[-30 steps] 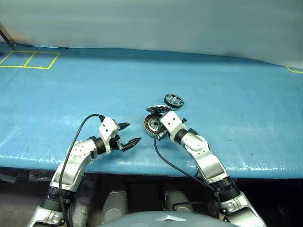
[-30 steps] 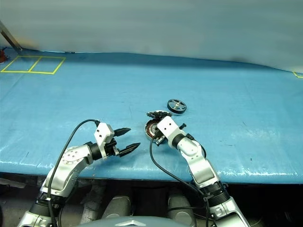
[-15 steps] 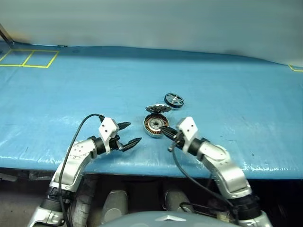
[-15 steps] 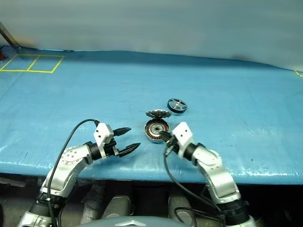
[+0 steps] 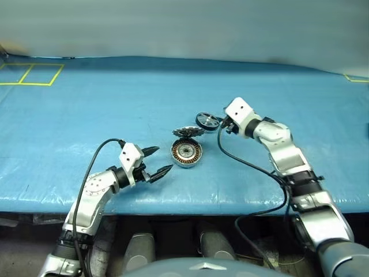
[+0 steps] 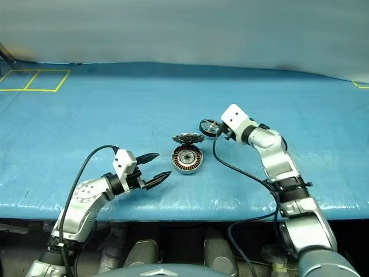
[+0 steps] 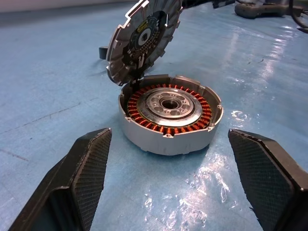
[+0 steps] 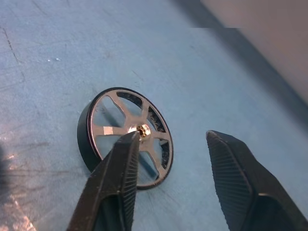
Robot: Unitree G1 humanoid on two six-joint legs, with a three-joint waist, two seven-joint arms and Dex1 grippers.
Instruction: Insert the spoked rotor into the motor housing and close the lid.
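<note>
Two head views show you the motor housing [image 5: 186, 153] flat on the blue table [image 5: 86, 109], its lid [image 5: 188, 131] raised at its 12 o'clock edge. The spoked rotor [image 5: 207, 120] lies at about 1 o'clock from the housing, just beside the right gripper [image 5: 222, 126]. The left gripper [image 5: 157, 161] stands at 9 o'clock of the housing, released and apart from it. In the left wrist view you see wide fingers [image 7: 82, 168] and the copper windings between them. In the right wrist view the claw is open over the rotor, grasping nothing
</note>
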